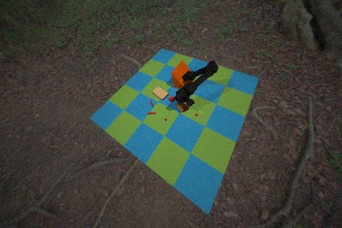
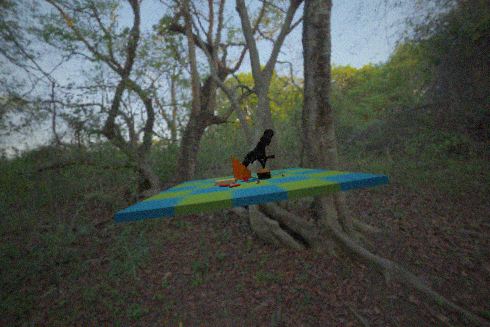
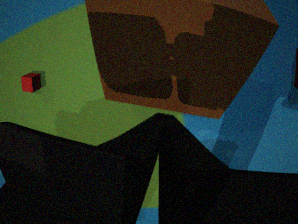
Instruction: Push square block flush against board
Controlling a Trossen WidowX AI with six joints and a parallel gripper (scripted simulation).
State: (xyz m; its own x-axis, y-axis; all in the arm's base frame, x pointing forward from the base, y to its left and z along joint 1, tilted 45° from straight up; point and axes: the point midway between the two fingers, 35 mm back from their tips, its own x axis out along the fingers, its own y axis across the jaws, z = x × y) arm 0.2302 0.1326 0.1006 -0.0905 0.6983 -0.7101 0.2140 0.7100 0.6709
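Nearest, in the wrist view: pincer (image 3: 158, 119) shut tight, gripping nothing, with the tips low over the worktop (image 1: 195, 180) and right at the near side of the brown square block. Cannot tell whether touching or just short of it. Judging the step in hand as a push to tip the upright block down flat. The tan board lies flat, near the block but apart from it. No contact between the two yet.

To do it well: keep the shut tips centred on the block's side, so as to tip it straight rather than spin it. Press along, never down or under, to avoid any lift. Steer round the small red cube (image 3: 31, 82) lying roughly between board and block, or risk wedging it in the seam. Finish with one full side of the block flat on the board and one edge even, then draw well back.

Further off: scattered red bits (image 1: 151, 113) and a tall orange wedge (image 1: 181, 74) beside the arm. Blue and green chequered worktop, raised over leaf litter. Beyond, bare trees, roots and a dim sky.
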